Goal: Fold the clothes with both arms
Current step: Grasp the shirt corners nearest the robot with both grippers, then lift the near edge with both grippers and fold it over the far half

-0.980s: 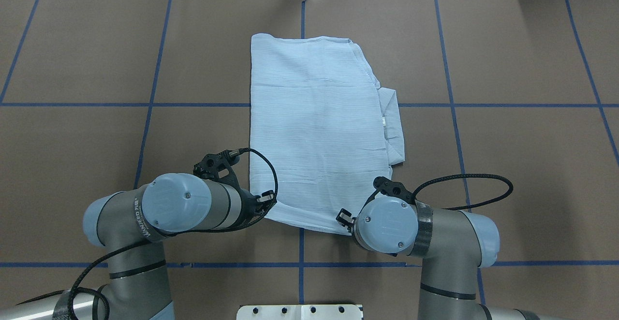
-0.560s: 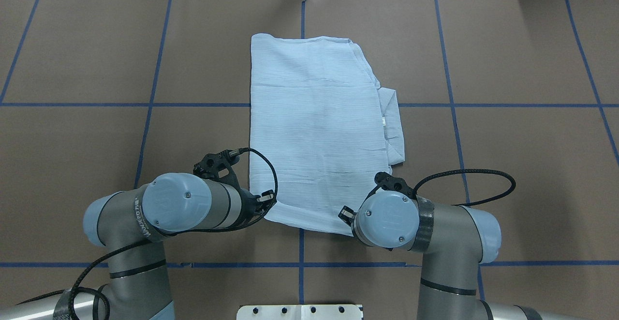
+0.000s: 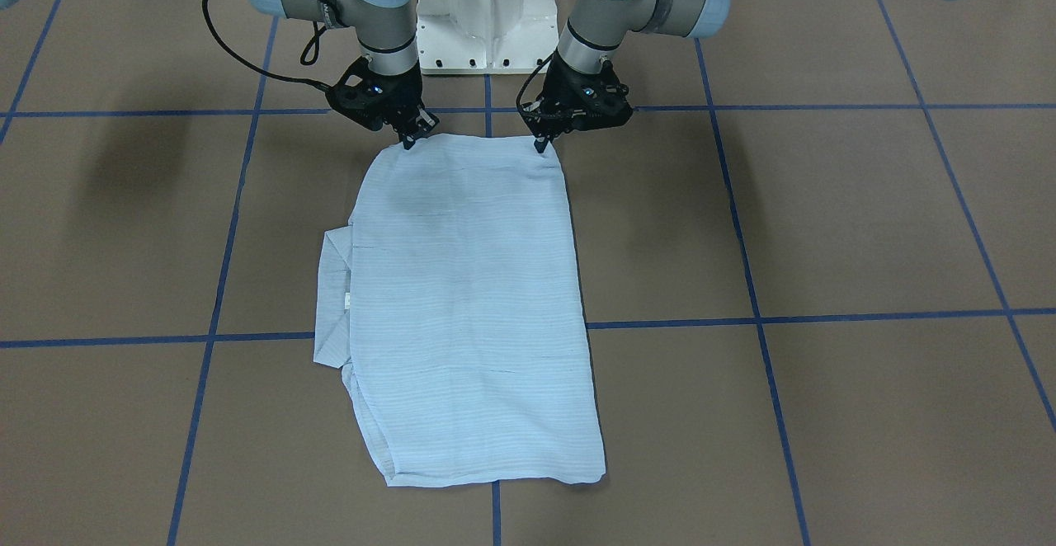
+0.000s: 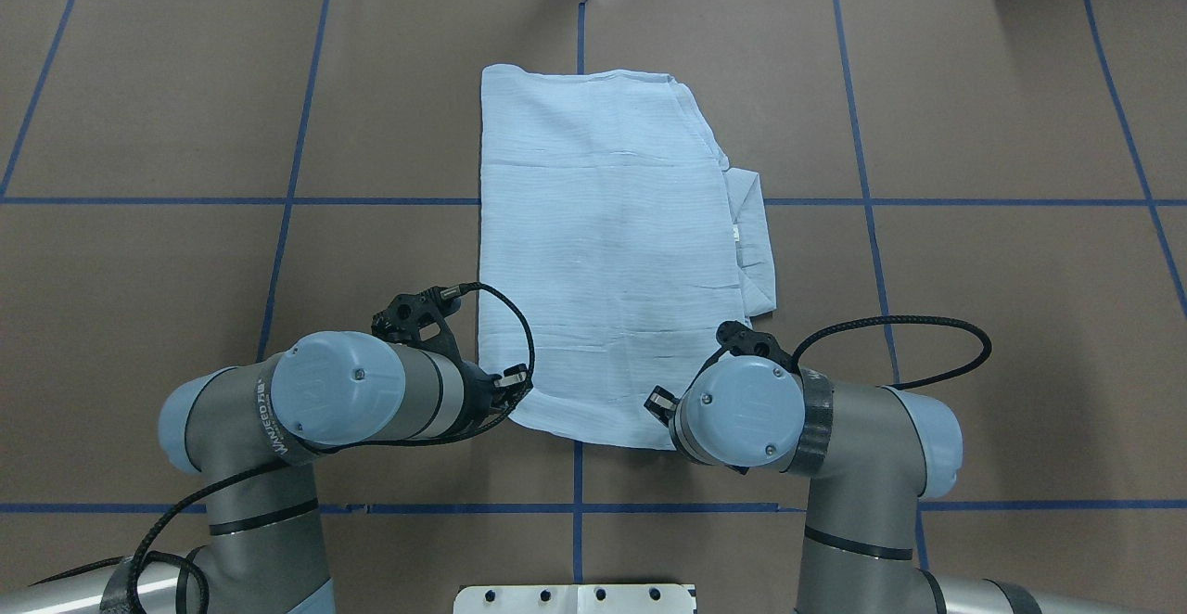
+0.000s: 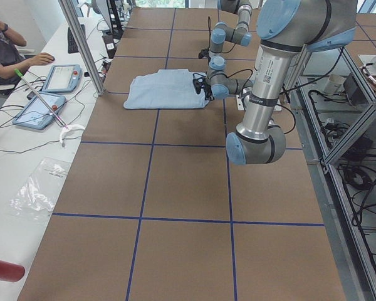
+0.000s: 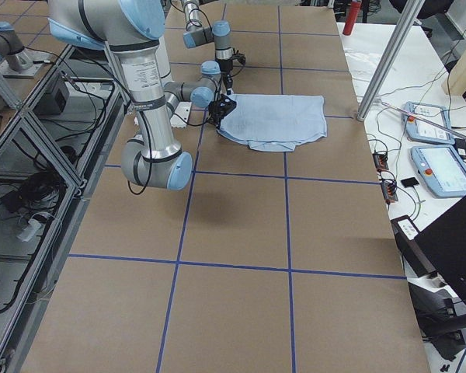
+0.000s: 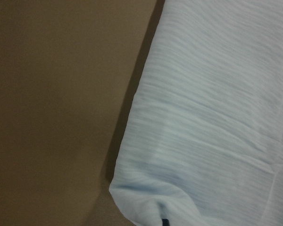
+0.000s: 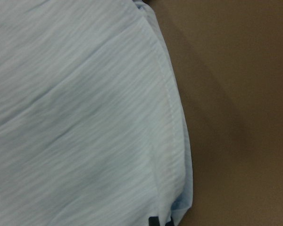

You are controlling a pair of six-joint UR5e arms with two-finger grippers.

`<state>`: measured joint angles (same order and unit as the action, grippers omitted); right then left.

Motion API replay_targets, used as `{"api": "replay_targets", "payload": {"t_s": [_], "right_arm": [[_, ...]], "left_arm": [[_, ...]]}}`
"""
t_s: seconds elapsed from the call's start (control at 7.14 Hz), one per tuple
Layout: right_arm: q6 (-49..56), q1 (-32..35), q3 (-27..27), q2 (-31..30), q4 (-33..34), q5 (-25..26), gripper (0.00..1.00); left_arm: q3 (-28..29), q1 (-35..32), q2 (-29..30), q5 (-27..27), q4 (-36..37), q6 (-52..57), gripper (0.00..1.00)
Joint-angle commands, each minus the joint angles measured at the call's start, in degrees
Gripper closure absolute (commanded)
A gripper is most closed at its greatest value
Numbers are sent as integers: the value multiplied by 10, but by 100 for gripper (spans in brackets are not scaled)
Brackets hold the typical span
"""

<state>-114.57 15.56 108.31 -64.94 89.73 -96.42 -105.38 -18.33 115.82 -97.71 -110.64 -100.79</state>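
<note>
The light-blue shirt [image 4: 603,243] lies folded into a long rectangle in the middle of the table, with a folded part [image 4: 756,243] sticking out on its right side. In the front-facing view the shirt [image 3: 470,298] runs away from the robot. My left gripper [image 3: 542,143] is shut on its near left corner. My right gripper [image 3: 408,140] is shut on the near right corner. From overhead the wrists hide most of the left gripper [image 4: 513,384] and the right gripper [image 4: 660,405]. Each wrist view shows striped fabric [image 7: 217,117] [image 8: 75,117] with a dark fingertip at the bottom edge.
The white pedestal base [image 3: 487,10] stands just behind the grippers. Blue tape lines [image 4: 278,201] grid the brown table. A person [image 5: 0,44] sits at a side bench with tablets [image 5: 59,78]. A red cylinder [image 5: 3,269] lies at that bench's near end.
The right arm has shifted slightly forward over the shirt's near right corner. The left arm and the shirt have stayed put.
</note>
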Motion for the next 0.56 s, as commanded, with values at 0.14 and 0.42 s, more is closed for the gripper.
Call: {"api": "replay_targets", "payload": {"t_s": [0.14,0.42], "right_arm": [[3,18,81,-22,1,-50,100],[6,11,137,-50,-1,-71,100]], "left_arm": [[-61,1,-6,-6,21,0,100],[-138,27,-4,-26,95,0,100]]}}
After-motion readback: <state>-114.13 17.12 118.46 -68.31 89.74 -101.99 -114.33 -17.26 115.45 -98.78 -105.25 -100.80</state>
